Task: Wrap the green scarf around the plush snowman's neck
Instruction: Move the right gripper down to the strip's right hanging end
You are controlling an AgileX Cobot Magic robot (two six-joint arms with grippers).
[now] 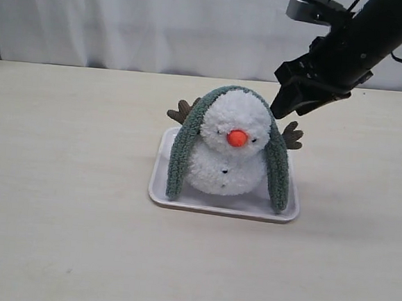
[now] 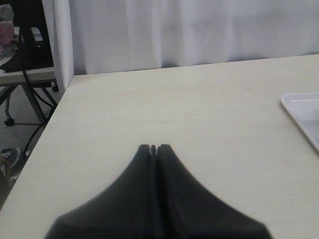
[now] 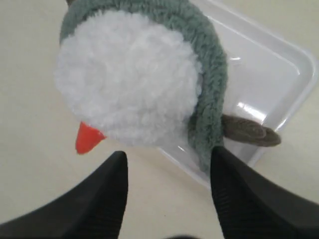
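One snowman (image 1: 227, 149) sits upright on a white tray (image 1: 158, 182). The tray lies flat around the middle of the worktop (image 1: 59, 181), clear of the far edge and, as far as my exterior view shows, of the left and right edges. The scarf (image 1: 181, 152) is draped over the crown of the head like a hood. Its two ends hang down either side of the body, and both tips rest on the tray. The neck (image 1: 213, 150) crease shows bare at the front, beneath the orange nose (image 1: 237, 137). Brown twig arms (image 1: 182, 111) stick out from behind the scarf on both sides.

Right tool (image 1: 282, 108): released, jaws partly open, gripping nothing. It hangs above the tray on the side toward the worktop's right edge, just beside the scarf where it crosses the head. I cannot tell whether it touches the fabric. My right wrist camera looks down between the fingers (image 3: 234, 194) onto the head, the scarf band and one twig arm poking from under it.

Left tool (image 2: 153, 148): clenched, fingertips pressed together with nothing between them. I see it only through its own wrist camera. It is over bare worktop near the left edge, well apart from the tray, with the far left corner and a white curtain (image 2: 199, 30) ahead.
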